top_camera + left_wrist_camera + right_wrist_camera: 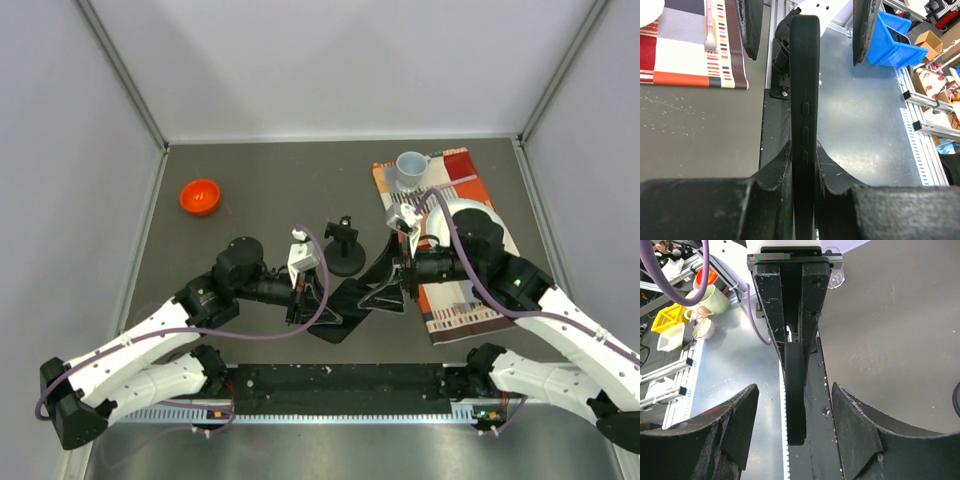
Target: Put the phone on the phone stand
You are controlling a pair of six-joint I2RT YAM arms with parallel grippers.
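Two arms are seen meeting over the middle of the dark surface (pixel 250 180). The phone (pixel 804 75) is held up between them, above the near part of the surface. It is turned onto its thin edge, and its small side buttons can be seen in the left wrist view. One end of the phone is gripped by the left jaws, which are shut tight on its two flat sides. The right jaws are open. Their two fingers (pixel 735 435) are seen one on each side of the phone's other end, and a gap is left on both sides, so the phone is not touched by them.

The phone is not yet on the phone stand (pixel 343 250). The stand is set upright on its round base, just behind the phone and between the two arms.

A striped cloth (pixel 455 310) is laid on the right side of the surface, partly under the right arm. A pale cup (pixel 411 168) is set on the far end of the cloth. An orange bowl (pixel 200 196) is placed on the far left side, well apart from everything else.
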